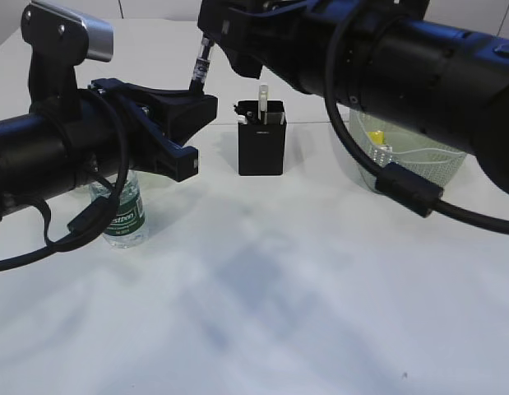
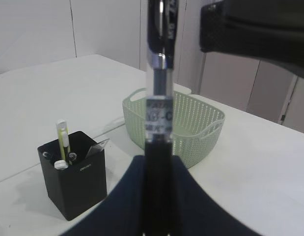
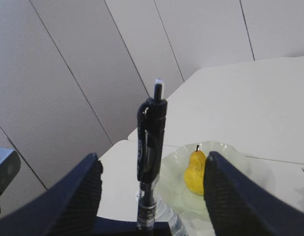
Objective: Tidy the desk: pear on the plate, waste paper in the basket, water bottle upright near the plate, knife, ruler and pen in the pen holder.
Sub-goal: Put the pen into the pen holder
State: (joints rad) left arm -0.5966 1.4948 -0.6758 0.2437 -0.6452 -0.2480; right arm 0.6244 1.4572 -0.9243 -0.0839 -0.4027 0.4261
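Note:
My left gripper (image 2: pixel 158 164) (image 1: pixel 196 100) is shut on the black pen (image 2: pixel 158 93) (image 1: pixel 201 66), which stands upright above the desk (image 1: pixel 262 280). The right gripper (image 3: pixel 154 189) is open, one finger on each side of the pen (image 3: pixel 151 147), touching nothing. The black pen holder (image 1: pixel 261 141) (image 2: pixel 73 184) holds a slim yellow-green tool (image 2: pixel 62 140), probably the knife, and the clear ruler (image 2: pixel 96 146). The pear (image 3: pixel 195 172) lies on the plate (image 3: pixel 230 157). The water bottle (image 1: pixel 122 216) stands upright under the left arm. The basket (image 2: pixel 191 130) (image 1: pixel 418 163) holds a yellowish-white lump (image 1: pixel 379 140), perhaps the waste paper.
Both black arms cross above the back half of the desk, the right one reaching from the upper right past the pen holder. Its cable (image 1: pixel 402 189) hangs in front of the basket. In the exterior view the left arm hides the plate.

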